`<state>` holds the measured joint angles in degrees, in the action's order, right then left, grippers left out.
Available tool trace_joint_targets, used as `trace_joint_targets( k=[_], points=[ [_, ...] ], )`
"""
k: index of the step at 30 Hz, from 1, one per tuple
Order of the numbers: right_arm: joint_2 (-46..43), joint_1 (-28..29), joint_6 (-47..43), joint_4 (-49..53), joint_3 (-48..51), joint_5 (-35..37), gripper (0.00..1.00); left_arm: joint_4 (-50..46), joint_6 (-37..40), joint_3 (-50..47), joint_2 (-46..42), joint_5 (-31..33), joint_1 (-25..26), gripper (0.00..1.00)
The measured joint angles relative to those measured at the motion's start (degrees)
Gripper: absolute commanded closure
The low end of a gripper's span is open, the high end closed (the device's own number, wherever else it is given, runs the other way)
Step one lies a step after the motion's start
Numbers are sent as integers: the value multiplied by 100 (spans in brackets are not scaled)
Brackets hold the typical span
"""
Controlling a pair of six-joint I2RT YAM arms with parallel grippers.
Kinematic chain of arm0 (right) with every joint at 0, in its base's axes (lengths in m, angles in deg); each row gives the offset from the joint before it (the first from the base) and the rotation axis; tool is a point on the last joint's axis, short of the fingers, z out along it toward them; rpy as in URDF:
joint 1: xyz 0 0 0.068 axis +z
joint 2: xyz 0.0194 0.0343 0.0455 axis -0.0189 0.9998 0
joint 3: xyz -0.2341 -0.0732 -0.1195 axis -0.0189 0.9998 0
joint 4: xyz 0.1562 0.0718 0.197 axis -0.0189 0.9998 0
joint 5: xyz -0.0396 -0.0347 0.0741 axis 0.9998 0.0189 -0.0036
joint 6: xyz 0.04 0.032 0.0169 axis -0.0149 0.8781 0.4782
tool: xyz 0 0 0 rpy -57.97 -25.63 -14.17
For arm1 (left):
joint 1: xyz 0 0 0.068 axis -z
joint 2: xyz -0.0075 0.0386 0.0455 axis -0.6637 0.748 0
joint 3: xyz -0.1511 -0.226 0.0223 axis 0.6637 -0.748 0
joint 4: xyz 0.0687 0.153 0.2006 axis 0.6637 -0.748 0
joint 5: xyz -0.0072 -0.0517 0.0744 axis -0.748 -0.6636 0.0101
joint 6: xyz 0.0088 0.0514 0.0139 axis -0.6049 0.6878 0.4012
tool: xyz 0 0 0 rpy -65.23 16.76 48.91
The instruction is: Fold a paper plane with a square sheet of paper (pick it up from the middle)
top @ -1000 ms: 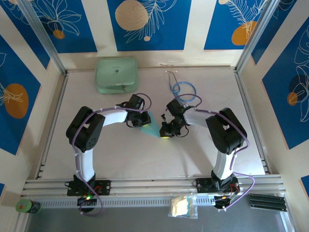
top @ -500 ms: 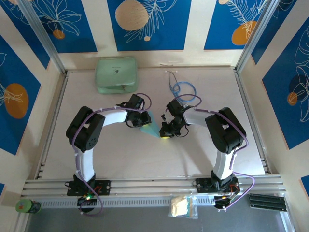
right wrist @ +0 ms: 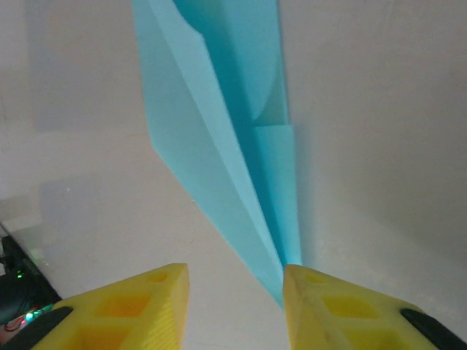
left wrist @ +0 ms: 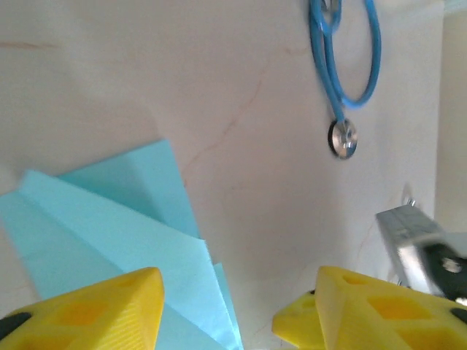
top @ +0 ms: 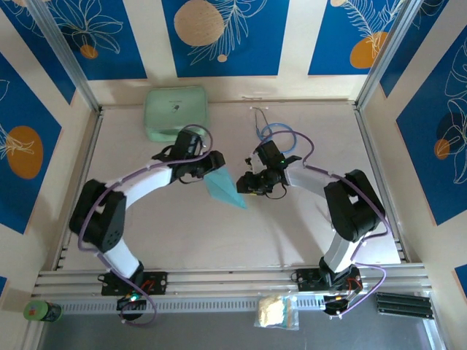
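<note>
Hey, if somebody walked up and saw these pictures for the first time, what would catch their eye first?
First the light-blue paper plane, a pointed dart lying in the middle of the table between the left end effector and the right end effector, both open, with bright yellow fingers. Behind it, a mint-green case sits at the far left, and a blue stethoscope lies near the far middle.

Both arms [top: 139, 182] have white links and black joints; purple cables [top: 305, 143] alongside; gripper fingers [left wrist: 87, 306] yellow.
</note>
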<state>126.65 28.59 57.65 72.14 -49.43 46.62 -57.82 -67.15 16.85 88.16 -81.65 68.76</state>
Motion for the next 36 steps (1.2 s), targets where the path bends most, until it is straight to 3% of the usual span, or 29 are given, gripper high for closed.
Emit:
trace_joint_targets(
  k=[10, 20, 23, 27, 36],
  points=[
    [855, 0, -234, -52, -634, -92, 66, 271, -660, -1502, -614, 363, -376, 32],
    [1147, 72, -452, -140, -802, -367, 74, 614, -925, -1703, -671, 293, -409, 31],
    [1266, 74, -514, -149, -929, -413, 82, 675, -927, -1707, -671, 264, -409, 31],
    [1373, 72, -531, -177, -1034, -494, 93, 828, -925, -1749, -678, 142, -411, 30],
    [1038, -74, -144, -640, -992, -1060, 94, 1930, -1091, -2192, -844, -612, -413, 28]
  ],
)
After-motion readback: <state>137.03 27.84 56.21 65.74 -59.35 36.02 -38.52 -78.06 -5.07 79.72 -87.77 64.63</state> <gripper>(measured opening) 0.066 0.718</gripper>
